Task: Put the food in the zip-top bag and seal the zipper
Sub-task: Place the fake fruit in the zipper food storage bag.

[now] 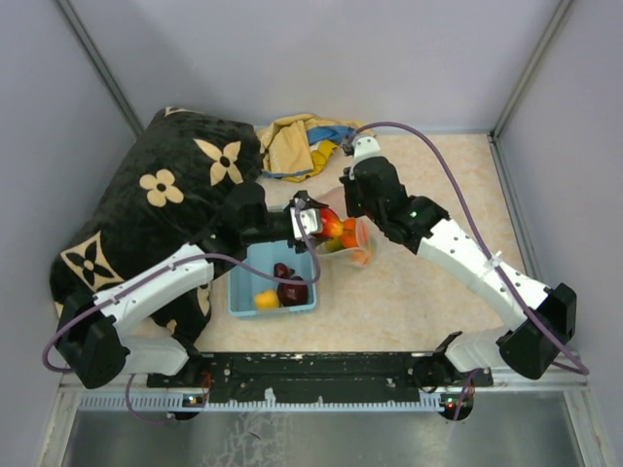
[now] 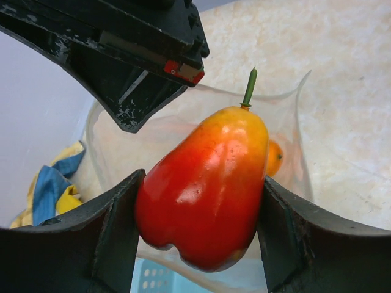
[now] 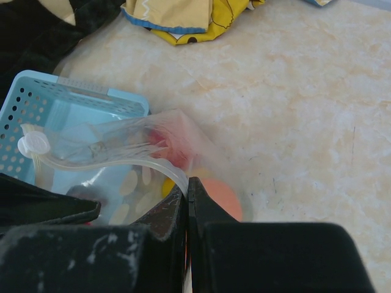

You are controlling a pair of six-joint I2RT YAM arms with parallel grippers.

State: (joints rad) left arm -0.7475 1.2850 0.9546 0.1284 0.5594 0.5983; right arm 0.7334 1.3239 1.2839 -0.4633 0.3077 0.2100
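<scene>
Jaws of the left gripper [image 1: 323, 228] pinch a red-orange fruit [image 2: 204, 189] over the open zip-top bag [image 3: 177, 131], whose zipper [image 3: 110, 163] the right gripper [image 3: 188, 198] clamps between its jaws.

Pale grey matte walls [image 1: 321, 58] close in the table on three sides, with slim grey metal struts [image 1: 100, 60] slanting along their corners. The tabletop [image 1: 389, 311] is a beige, marbled stone-look surface. A black plush cushion with tan flower motifs [image 1: 165, 195] fills its far-left corner, with a crumpled yellow-and-blue cloth [image 1: 292, 144] just beside it. The light is soft and even.
</scene>
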